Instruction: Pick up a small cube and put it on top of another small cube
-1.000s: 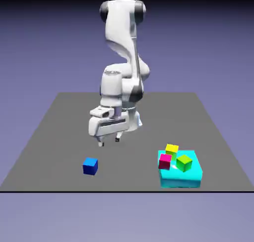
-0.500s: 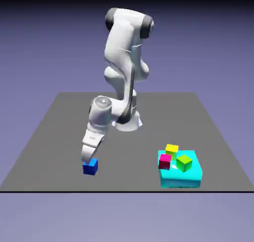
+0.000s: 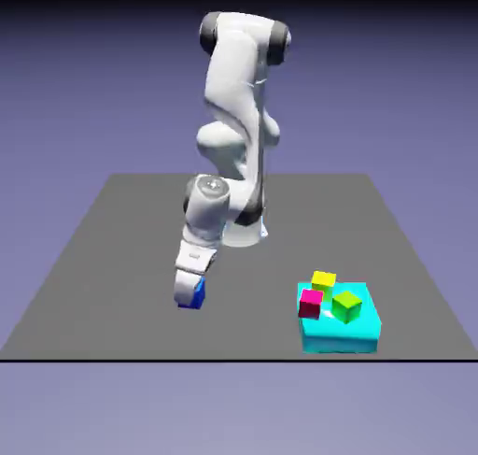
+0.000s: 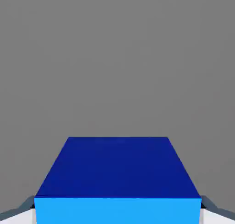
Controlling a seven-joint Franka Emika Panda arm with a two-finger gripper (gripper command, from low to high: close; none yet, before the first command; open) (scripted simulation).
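Now the white arm's two-finger gripper (image 3: pixel 190 292) is clenched on the small solid blue cube (image 3: pixel 195 293), at the grey table (image 3: pixel 112 248) near the exterior view's left. Lift straight up, keeping it square, before carrying it toward the cubes on the cyan block (image 3: pixel 359 334).

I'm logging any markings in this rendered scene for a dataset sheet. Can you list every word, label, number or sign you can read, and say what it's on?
None: no readable text in either view.
The small solid blue cube, filling the hand view, is plain-faced.
The magenta cube, yellow cube and green cube on the cyan block are blank.
The white arm's gripper and the grey table carry no marks.
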